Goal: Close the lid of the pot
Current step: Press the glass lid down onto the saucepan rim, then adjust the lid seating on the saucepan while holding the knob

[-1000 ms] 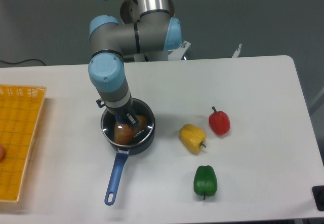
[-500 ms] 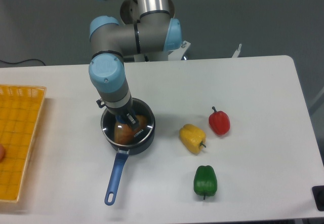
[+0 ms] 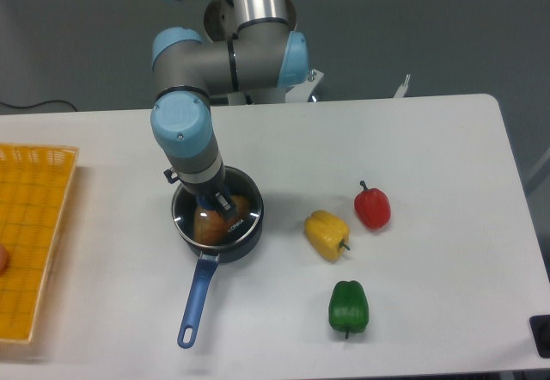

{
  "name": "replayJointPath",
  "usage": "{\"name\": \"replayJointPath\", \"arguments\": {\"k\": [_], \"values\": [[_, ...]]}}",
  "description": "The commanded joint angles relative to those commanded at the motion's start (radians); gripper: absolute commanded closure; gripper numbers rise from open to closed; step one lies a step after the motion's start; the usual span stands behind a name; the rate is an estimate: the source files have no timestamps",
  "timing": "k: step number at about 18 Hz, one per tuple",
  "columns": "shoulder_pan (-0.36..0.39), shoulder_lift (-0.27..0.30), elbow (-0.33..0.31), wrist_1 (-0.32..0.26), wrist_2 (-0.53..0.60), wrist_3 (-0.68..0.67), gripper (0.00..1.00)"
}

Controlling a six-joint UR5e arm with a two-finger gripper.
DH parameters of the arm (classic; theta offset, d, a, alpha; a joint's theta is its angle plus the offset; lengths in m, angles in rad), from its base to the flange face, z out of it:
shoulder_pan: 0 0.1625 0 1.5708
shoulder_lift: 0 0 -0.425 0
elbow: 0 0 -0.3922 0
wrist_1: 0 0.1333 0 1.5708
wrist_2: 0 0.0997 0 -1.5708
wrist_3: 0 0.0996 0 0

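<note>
The dark grey pot [image 3: 245, 235] stands on the white table, its long blue handle [image 3: 196, 303] pointing toward the front edge. The glass lid [image 3: 191, 223] lies on top of it, its metal rim matching the pot's rim, and something orange shows through the glass. My gripper [image 3: 215, 201] reaches straight down onto the middle of the lid, where a bit of the blue knob [image 3: 207, 198] shows beside the dark fingers. The arm's wrist hides most of the fingers, so how the jaws stand is unclear.
A yellow pepper [image 3: 326, 235], a red pepper [image 3: 372, 207] and a green pepper [image 3: 348, 308] lie to the right of the pot. An orange mesh basket [image 3: 34, 225] sits at the left edge of the table.
</note>
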Motion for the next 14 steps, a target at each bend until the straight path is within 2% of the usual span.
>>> {"name": "replayJointPath", "arguments": {"k": [14], "values": [[0.000, -0.009, -0.002, 0.015, 0.000, -0.005, 0.45]]}}
